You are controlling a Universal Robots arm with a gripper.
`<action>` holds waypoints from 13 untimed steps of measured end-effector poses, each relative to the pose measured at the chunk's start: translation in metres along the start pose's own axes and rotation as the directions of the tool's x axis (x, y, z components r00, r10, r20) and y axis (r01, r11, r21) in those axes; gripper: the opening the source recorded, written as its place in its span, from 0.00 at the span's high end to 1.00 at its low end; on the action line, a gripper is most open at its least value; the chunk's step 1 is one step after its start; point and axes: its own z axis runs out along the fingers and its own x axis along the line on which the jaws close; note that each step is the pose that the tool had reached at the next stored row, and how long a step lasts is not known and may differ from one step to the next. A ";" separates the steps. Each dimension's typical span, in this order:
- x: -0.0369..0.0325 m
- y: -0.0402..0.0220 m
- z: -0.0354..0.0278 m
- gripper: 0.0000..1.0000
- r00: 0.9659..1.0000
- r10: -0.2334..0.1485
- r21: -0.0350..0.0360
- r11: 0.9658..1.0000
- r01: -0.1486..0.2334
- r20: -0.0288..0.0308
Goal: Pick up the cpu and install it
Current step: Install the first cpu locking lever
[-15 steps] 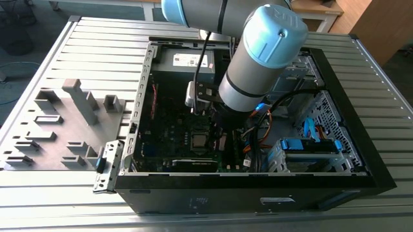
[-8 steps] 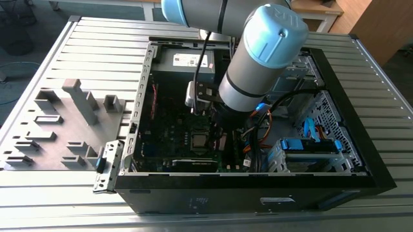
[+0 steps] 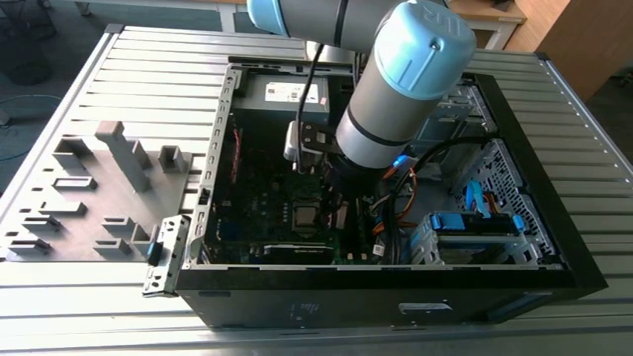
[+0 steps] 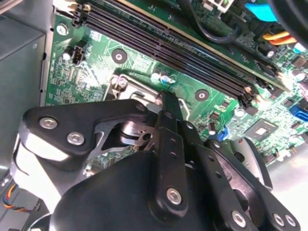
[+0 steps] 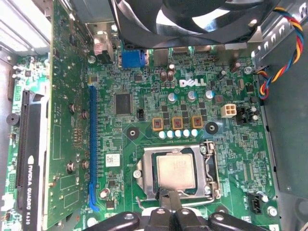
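Looking past the gripper (image 5: 169, 202) in the first wrist view, we are seeing its black tip hanging at the edge of the socket frame (image 5: 210, 168), and the pincer is closed. The cpu (image 5: 175, 171) is lying flat in that socket on the green motherboard (image 5: 144, 125), its dull silver top bare. Beyond it we are noting white lettering printed on the board, a small white sticker (image 5: 112, 159) beside the blue slot (image 5: 91, 144), and further off the black fan (image 5: 192, 19). In the exterior view the arm (image 3: 405, 81) is reaching into the open computer case (image 3: 554, 245), where the power supply (image 3: 287, 95) is showing a white label
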 end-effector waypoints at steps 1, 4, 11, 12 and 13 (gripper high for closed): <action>0.0001 0.0005 0.0000 0.89 1.000 0.000 0.000 1.000 0.000 0.000; 0.0002 0.0030 0.0004 0.89 1.000 0.000 0.000 1.000 0.000 0.000; 0.0000 0.0084 0.0013 0.89 1.000 0.000 0.000 1.000 0.000 0.000; -0.0001 0.0085 0.0014 0.89 1.000 0.000 0.000 1.000 0.000 0.000; -0.0002 0.0085 0.0014 0.89 1.000 0.000 0.000 1.000 0.000 0.000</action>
